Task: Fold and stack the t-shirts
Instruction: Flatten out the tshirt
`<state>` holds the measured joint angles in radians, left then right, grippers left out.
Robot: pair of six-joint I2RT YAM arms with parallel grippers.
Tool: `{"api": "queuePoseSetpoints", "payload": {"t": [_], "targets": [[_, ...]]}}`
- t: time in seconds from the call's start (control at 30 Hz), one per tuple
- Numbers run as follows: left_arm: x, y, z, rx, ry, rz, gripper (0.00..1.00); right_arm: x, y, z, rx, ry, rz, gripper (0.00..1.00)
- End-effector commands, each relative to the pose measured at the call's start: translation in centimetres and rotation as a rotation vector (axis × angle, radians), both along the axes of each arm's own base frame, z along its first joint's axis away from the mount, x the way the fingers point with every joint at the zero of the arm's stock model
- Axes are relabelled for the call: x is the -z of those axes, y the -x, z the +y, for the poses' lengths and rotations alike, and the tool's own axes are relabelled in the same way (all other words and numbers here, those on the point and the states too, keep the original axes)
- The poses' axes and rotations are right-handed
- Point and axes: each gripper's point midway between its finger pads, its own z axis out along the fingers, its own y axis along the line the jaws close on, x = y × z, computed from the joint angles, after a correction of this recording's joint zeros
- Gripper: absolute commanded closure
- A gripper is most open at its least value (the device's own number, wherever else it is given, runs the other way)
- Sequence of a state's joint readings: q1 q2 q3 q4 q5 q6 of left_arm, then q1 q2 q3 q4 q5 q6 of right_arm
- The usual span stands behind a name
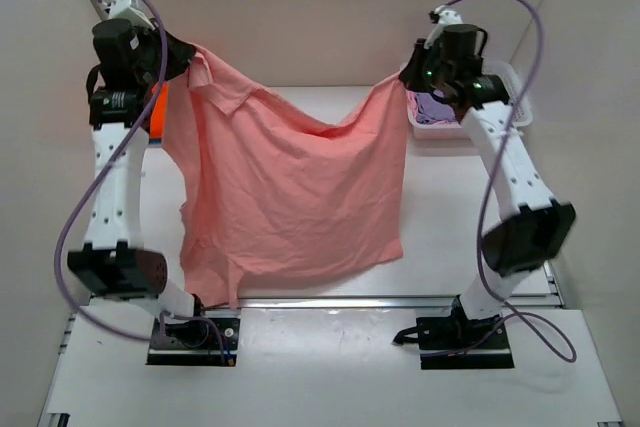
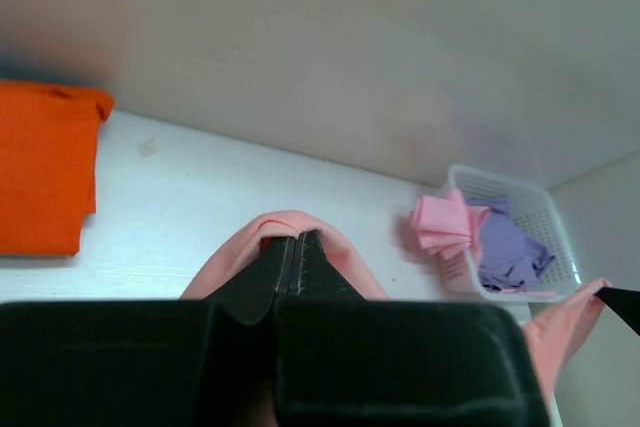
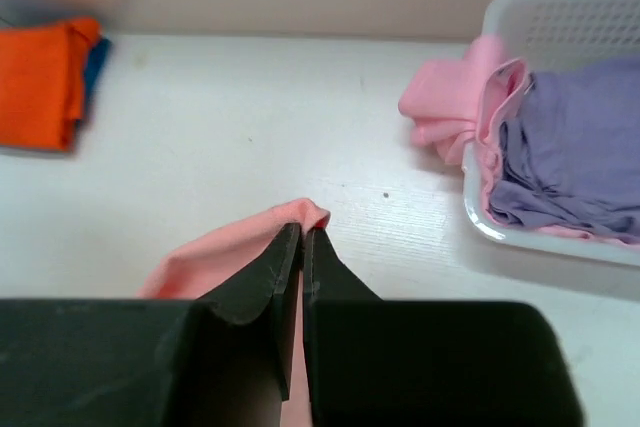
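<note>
While left end effector (image 1: 188,55) and right end effector (image 1: 408,82) pinch its top edge, salmon-pink t-shirt (image 1: 290,187) hangs spread above tabletop (image 1: 440,217).

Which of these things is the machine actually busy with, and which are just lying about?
In the job: salmon-pink cloth t-shirt, hung between left pincer and right pincer.
Just there: folded orange t-shirt; crumpled lavender t-shirt; crumpled brighter pink t-shirt; white plastic lattice basket; white table.
</note>
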<state>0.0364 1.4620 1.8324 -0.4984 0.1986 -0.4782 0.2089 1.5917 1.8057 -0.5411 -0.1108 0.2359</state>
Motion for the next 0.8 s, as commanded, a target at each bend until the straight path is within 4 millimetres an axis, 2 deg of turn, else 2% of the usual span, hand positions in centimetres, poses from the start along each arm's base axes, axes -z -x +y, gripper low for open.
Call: {"api": "queuePoseSetpoints", "payload": {"t": [0.0,0.03,0.07,0.1,0.13,0.17,0.2,0.23,0.27,0.3,0.33,0.4,0.47,0.5,0.53,0.57,0.6,0.63,0.67,0.7,0.73,0.77], "targets": [[-2.0,-1.5,0.9,0.035,0.018,-0.045,1.0,-2.7,-3.1,1.0,-0.018,0.011,-0.069,1.0],[-2.5,-2.4,1.1,0.047,0.02,-0.044,1.0,-3.1,-4.5,1.2,-0.011,0.023,-0.072,1.0],[-1.1,-4.2,1.5,0.052,0.028,-0.006,1.0,-3.9,-5.6,1.6,-0.016,0.034,-0.079,1.0],[-2.7,-4.7,2.0,0.058,0.053,-0.017,1.0,-5.7,-6.2,1.9,-0.015,0.034,-0.108,1.0],[-6.1,-3.8,2.6,0.055,0.056,-0.085,1.0,-7.1,-6.0,2.1,-0.019,0.035,-0.135,1.0],[-7.1,-3.8,2.3,0.083,0.066,-0.11,1.0,-9.1,-5.6,2.2,-0.011,0.031,-0.186,1.0],[-9.3,-3.0,2.5,0.102,0.094,-0.168,1.0,-8.7,-6.0,2.2,-0.01,0.019,-0.189,1.0],[-11.3,-2.1,3.3,0.104,0.127,-0.23,1.0,-10.8,-4.5,1.8,-0.01,0.001,-0.234,1.0],[-13.2,-0.8,2.7,0.159,0.163,-0.283,1.0,-11.6,-3.5,1.6,-0.006,-0.006,-0.266,1.0],[-13.4,-0.3,3.2,0.174,0.168,-0.291,1.0,-11.7,-3.3,1.1,0.006,-0.005,-0.279,1.0],[-14.0,0.4,3.4,0.176,0.179,-0.302,1.0,-13.0,-2.2,0.5,0.015,-0.004,-0.311,1.0],[-14.9,2.2,2.1,0.217,0.162,-0.332,1.0,-12.9,-1.6,-0.7,0.029,0.005,-0.3,1.0],[-12.6,2.0,1.7,0.208,0.157,-0.273,1.0,-11.8,-2.0,-2.5,0.057,0.019,-0.257,1.0],[-12.4,2.9,0.6,0.216,0.133,-0.275,1.0,-10.4,-2.3,-2.6,0.049,0.037,-0.22,1.0],[-9.8,2.2,0.2,0.215,0.141,-0.211,1.0,-8.5,-2.8,-2.9,0.036,0.047,-0.176,1.0],[-7.2,2.3,-0.2,0.216,0.135,-0.164,1.0,-7.1,-3.2,-3.6,0.044,0.056,-0.144,1.0],[-7.6,3.8,-0.3,0.212,0.116,-0.197,1.0,-5.3,-3.0,-3.8,0.033,0.063,-0.106,1.0],[-3.1,3.2,-0.4,0.212,0.132,-0.109,1.0,-3.7,-3.2,-4.0,0.029,0.064,-0.072,1.0],[0.0,4.0,-0.6,0.206,0.138,-0.06,1.0,-1.4,-2.9,-4.4,0.027,0.064,-0.021,1.0],[1.1,5.5,-0.8,0.197,0.114,-0.053,1.0,1.7,-2.3,-4.4,0.016,0.069,0.047,1.0],[5.4,5.7,-1.8,0.203,0.115,0.032,1.0,2.9,-1.8,-4.6,0.018,0.065,0.075,1.0],[9.4,7.1,-2.5,0.182,0.094,0.109,1.0,5.8,-0.6,-4.9,0.019,0.076,0.141,1.0]]}}
